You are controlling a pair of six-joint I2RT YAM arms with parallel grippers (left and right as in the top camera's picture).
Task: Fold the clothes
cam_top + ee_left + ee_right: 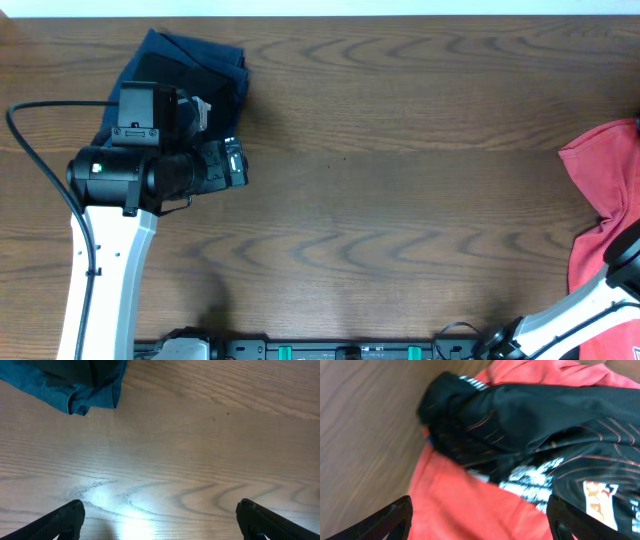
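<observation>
The right gripper [480, 519] hangs released over the jersey [530, 425], which lies bunched on the red shirt [455, 505] at the right edge of the table [400, 150]. Closing here could pinch both layers and drag the shirt along. Only the right wrist view shows the jersey; overhead shows just red cloth there, plus the left gripper [160, 517], released over bare wood beside a navy garment [190, 60] far left.

We show the dark brown wooden table [400, 200], its arched grain filling the frame, a pale strip [320, 6] along the top edge. Left wrist view: bright glare [117, 507] at lower centre, small dark specks [214, 419] upper right.
</observation>
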